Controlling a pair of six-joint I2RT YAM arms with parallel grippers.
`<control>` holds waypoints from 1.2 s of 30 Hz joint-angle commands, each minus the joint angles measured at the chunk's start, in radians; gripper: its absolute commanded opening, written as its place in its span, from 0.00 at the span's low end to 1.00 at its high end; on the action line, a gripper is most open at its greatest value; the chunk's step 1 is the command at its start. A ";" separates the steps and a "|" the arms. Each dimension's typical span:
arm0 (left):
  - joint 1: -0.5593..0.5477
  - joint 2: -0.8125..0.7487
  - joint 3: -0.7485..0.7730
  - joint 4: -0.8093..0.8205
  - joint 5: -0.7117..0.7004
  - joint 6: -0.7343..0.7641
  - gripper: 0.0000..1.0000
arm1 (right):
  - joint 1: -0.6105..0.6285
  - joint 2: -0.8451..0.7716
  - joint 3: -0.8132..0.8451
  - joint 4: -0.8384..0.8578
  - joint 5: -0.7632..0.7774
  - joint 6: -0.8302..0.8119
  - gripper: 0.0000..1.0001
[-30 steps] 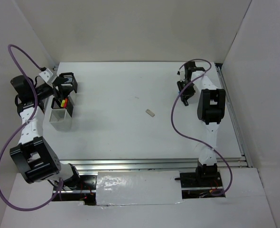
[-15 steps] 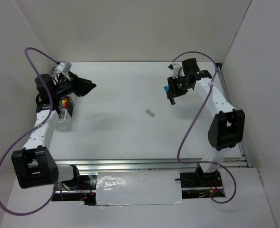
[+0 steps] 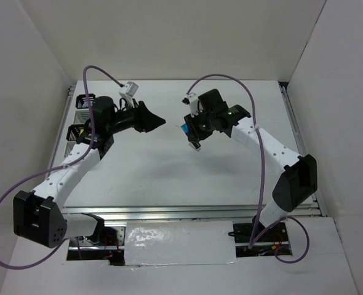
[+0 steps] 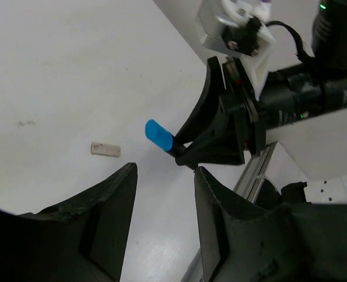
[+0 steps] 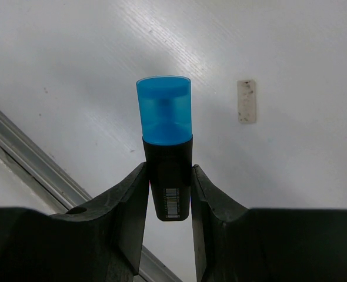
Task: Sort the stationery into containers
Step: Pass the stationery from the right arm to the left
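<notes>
My right gripper [image 3: 191, 131] is shut on a black highlighter with a blue cap [image 3: 185, 128] and holds it above the middle of the table. In the right wrist view the highlighter [image 5: 164, 117] stands between the pads, cap outward. The tiny beige eraser [image 5: 246, 101] lies on the table just beyond it. My left gripper [image 3: 162, 121] is open and empty, pointing right at the highlighter. The left wrist view shows the gripper [image 4: 164, 176], the blue cap [image 4: 159, 134] and the eraser [image 4: 105, 150]. The cups [image 3: 83, 102] stand at the far left, partly hidden by the left arm.
A second black mesh cup [image 3: 75, 131] stands nearer along the left edge. Purple cables loop over both arms. A metal rail [image 3: 200, 212] runs along the near edge of the table, and white walls close in the back and sides.
Both arms swung in to the middle. The left gripper left the cups and moved right. The right gripper carried the blue-capped highlighter left, over the eraser.
</notes>
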 commanded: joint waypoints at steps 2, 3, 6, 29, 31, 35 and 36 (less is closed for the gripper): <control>-0.043 0.042 0.019 -0.022 -0.104 -0.131 0.56 | 0.065 -0.014 0.034 0.024 0.089 0.015 0.00; -0.049 0.048 0.022 -0.025 -0.106 -0.145 0.56 | 0.076 -0.011 0.039 0.021 0.091 0.013 0.00; -0.075 0.085 0.053 -0.084 -0.124 -0.156 0.55 | 0.108 -0.013 0.044 0.025 0.109 0.011 0.00; -0.133 0.173 0.010 0.028 -0.060 -0.254 0.39 | 0.182 0.009 0.128 0.009 0.109 -0.004 0.00; -0.126 0.163 0.001 0.027 -0.047 -0.248 0.29 | 0.183 0.012 0.136 0.012 0.111 -0.004 0.00; -0.089 0.125 -0.050 0.068 -0.011 -0.277 0.02 | 0.182 0.018 0.139 0.021 0.114 -0.013 0.52; -0.075 0.117 -0.054 0.073 0.005 -0.275 0.00 | 0.185 0.016 0.136 0.021 0.123 -0.016 0.63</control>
